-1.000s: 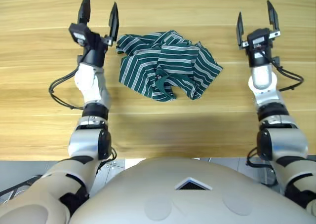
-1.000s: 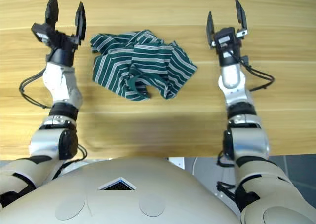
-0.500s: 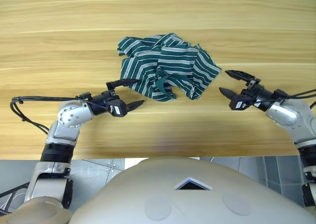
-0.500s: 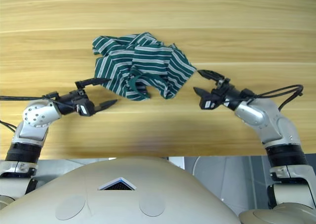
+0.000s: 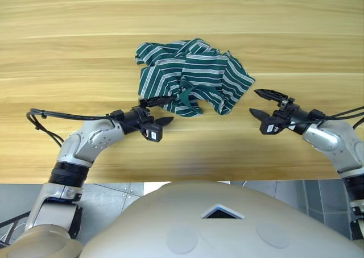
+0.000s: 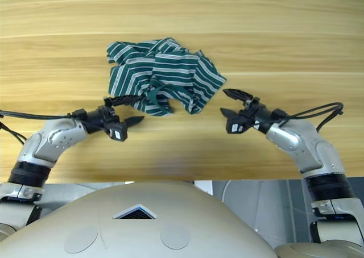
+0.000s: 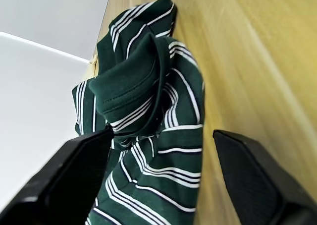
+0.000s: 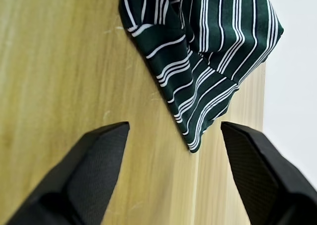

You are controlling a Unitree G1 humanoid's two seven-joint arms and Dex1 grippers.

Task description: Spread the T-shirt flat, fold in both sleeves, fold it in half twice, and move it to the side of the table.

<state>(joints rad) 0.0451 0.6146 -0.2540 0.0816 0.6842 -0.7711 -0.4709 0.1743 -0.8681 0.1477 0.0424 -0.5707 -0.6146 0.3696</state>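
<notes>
A dark green T-shirt [image 5: 193, 73] with white stripes lies crumpled in a heap at the middle of the wooden table [image 5: 68, 53]. My left gripper [image 5: 161, 111] is open at the heap's near left edge, its far finger over the cloth and its near finger over bare wood. The left wrist view has the bunched shirt [image 7: 148, 126] right between the fingers. My right gripper [image 5: 259, 103] is open just off the heap's right corner, apart from the cloth. That striped corner [image 8: 213, 61] lies ahead of the fingers in the right wrist view.
Bare wood surrounds the shirt on every side. The table's near edge [image 5: 187, 181] runs just behind both forearms, with grey floor below it.
Over the last second both arms swung down from an upright pose to lie low over the table. Since half a second ago both grippers have closed in on the shirt, the left one reaching its edge.
</notes>
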